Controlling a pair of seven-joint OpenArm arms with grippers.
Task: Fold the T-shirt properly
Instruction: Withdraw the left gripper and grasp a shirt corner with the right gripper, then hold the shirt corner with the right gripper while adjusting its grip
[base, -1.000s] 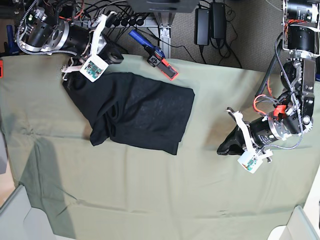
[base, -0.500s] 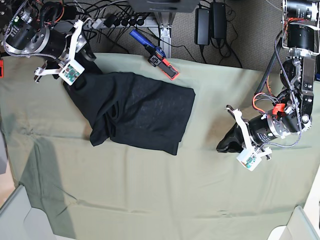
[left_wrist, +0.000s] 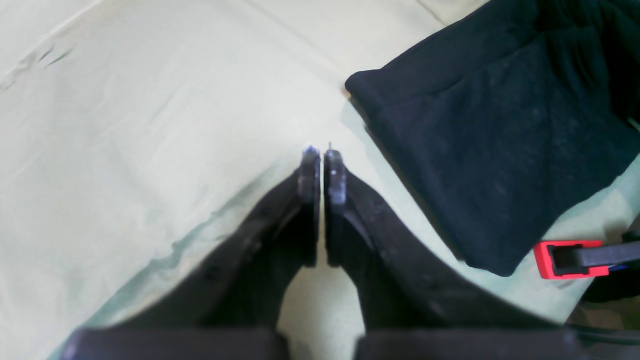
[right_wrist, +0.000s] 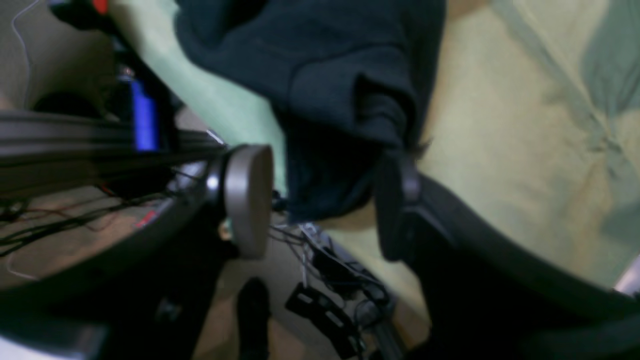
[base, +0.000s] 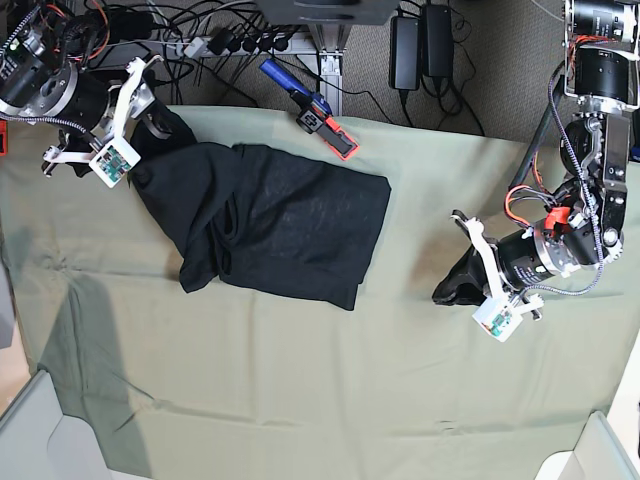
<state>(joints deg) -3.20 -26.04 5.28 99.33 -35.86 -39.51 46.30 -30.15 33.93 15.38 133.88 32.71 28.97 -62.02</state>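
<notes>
Both grippers show on my screens, and I take the nearer one first: the left gripper (base: 445, 295) sits well above the pale green table cloth (base: 300, 400) on the base view's right, its jaws pressed together with only a thin slit between them, nothing caught in it, as the left wrist view (left_wrist: 323, 152) makes plain. Its fingertips (left_wrist: 336, 172) hover over bare cloth, well apart from the T-shirt (base: 270, 220), whose near folded edge I see off to one side in that wrist view (left_wrist: 500, 140). I read the shirt as black and plain on the side showing, folded into a rough slab with a straight edge toward the left arm and a bunched, creased end toward the far left corner of the base view. It lies on the table cloth in the far half, left of centre. Farther back, the right gripper (base: 150, 122) is at that bunched end with its jaws standing apart; in the right wrist view (right_wrist: 325, 200) a lump of the dark fabric (right_wrist: 325, 90) hangs between the round pad and the opposite finger, but I cannot tell whether either touches it. Beyond the shirt's far edge a blue and red clamp (base: 310, 110) rests at the table's rim.
</notes>
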